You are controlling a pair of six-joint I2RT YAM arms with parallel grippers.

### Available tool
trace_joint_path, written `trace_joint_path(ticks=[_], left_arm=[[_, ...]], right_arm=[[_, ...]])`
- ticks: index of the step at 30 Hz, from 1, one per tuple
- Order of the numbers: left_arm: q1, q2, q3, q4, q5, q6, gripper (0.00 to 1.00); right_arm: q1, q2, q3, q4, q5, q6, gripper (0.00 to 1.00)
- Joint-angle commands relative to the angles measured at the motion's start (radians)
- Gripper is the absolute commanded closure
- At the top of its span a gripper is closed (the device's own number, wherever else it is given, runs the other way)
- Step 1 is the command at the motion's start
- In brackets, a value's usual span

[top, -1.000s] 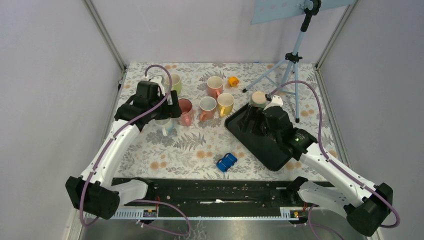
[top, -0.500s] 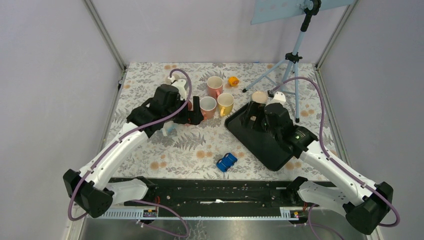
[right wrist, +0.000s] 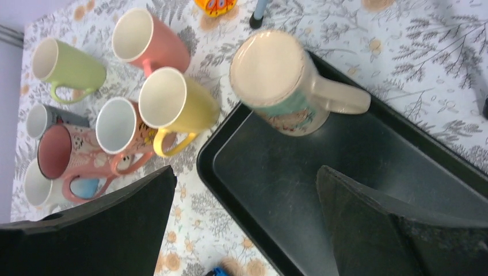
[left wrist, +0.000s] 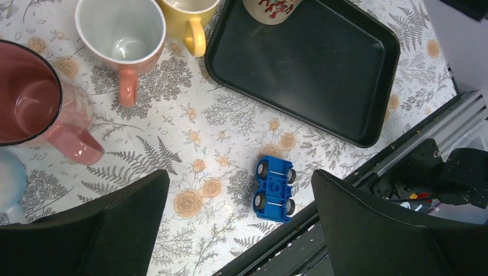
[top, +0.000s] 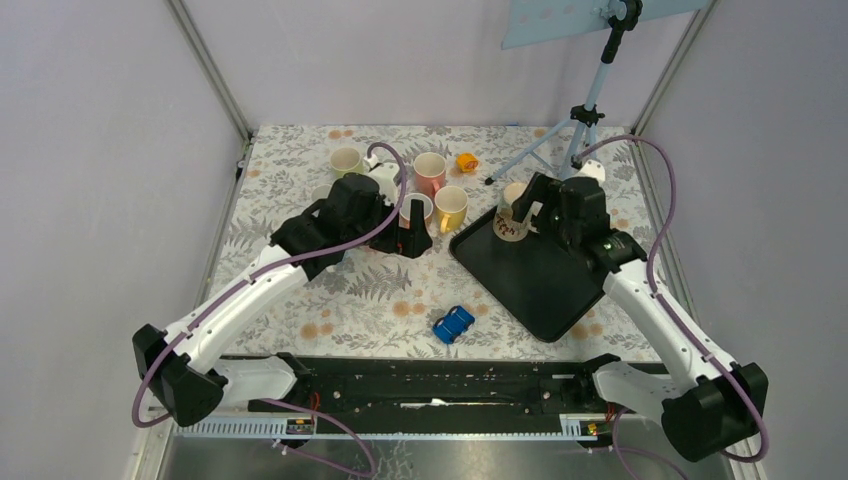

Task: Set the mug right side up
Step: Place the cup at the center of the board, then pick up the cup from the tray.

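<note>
You're on the approach: the mug (right wrist: 276, 75) stands upside down in the tray's (right wrist: 368, 167) far corner. Your right hand (right wrist: 244, 172) hovers spread and empty near it. Next, grip the body, lift, and invert. The left hand (left wrist: 239, 175) is spread too.

Floral counter (top: 370, 300) has a bunch of upright mugs around 11 o'clock: green (top: 346, 161), pink (top: 430, 171), yellow (top: 451, 208). Orange toy (top: 466, 161) at 12, tripod (top: 588, 115) at 1, black tray (top: 545, 290) at 3, blue car (top: 453, 324) at 6, near the tray.
</note>
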Motion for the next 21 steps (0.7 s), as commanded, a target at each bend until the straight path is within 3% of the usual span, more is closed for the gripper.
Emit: trace_joint_path(ticks=[1,7,21], left_arm=[[-0.008,-0.015,0.011,0.089,0.027,-0.006,0.01],[-0.009,-0.009,0.017,0.107,0.032,0.014,0.01],[-0.009,0.009,0.029,0.118,0.032,0.054,0.01]], right_arm=[[-0.090,0.036,0.026,0.132,-0.090,-0.077,0.00],[-0.127,0.156,0.041,0.238,-0.128,-0.153,0.00],[-0.246,0.451,0.149,0.444,-0.416,-0.232,0.00]])
